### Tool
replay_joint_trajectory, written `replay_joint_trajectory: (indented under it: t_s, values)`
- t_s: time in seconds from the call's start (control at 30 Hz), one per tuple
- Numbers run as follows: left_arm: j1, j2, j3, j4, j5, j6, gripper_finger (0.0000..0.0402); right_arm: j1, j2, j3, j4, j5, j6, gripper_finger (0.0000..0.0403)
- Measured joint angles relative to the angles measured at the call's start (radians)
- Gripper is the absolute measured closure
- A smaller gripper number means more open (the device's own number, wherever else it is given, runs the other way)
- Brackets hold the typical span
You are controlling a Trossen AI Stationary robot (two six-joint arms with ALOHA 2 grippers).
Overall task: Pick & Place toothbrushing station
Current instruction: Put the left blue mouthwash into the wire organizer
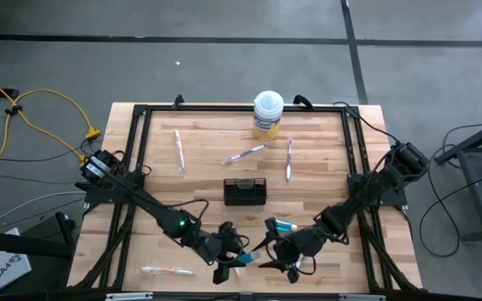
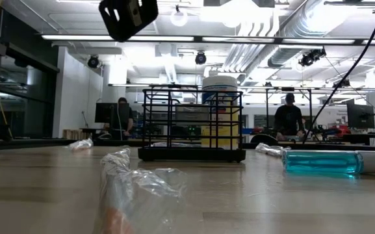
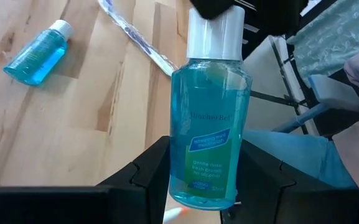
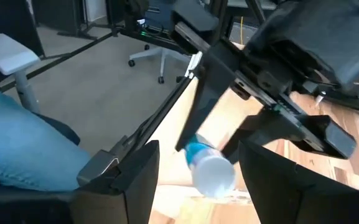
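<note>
I see the small black wire-mesh rectangular holder (image 1: 246, 191) standing upright near the middle of the wooden table (image 1: 199, 242), and I use it as my landmark. Toward the near edge from the holder, my left gripper (image 1: 234, 261) has its fingers clamped on the base of a small teal white-capped bottle (image 3: 209, 127), lifted off the wood. My right gripper (image 1: 279, 256) sits just beside it, right of it, fingers part open with that bottle's white cap between them but not touching. A second teal white-capped bottle (image 1: 283, 225) lies flat, nearer me than the holder and to its right. Three slim pale toothbrushes in clear wrap lie beyond the holder: one (image 1: 179, 150) to its left, one (image 1: 246, 154) behind it, one (image 1: 290, 159) to its right. A fourth wrapped brush (image 1: 166, 270) lies near the front edge, left of the holder. A white-lidded yellow round tub (image 1: 268, 114) stands behind the holder.
</note>
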Motion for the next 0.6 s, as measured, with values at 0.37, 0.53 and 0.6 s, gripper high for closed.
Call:
replay_joint_trajectory:
  t_s: [0.37,0.53,0.6]
  values:
    - [0.004,0.000,0.000,0.009,0.005,0.001,0.0258,-0.004,0.000,0.000,-0.029,0.000,0.008,0.0192]
    - [0.004,0.000,0.000,0.023,0.017,0.002,0.0258,-0.004,0.000,0.000,-0.029,-0.002,0.008,0.0192]
    - [0.004,0.000,0.000,0.031,0.021,0.002,0.0258,-0.004,0.000,0.000,-0.028,-0.012,0.008,0.0192]
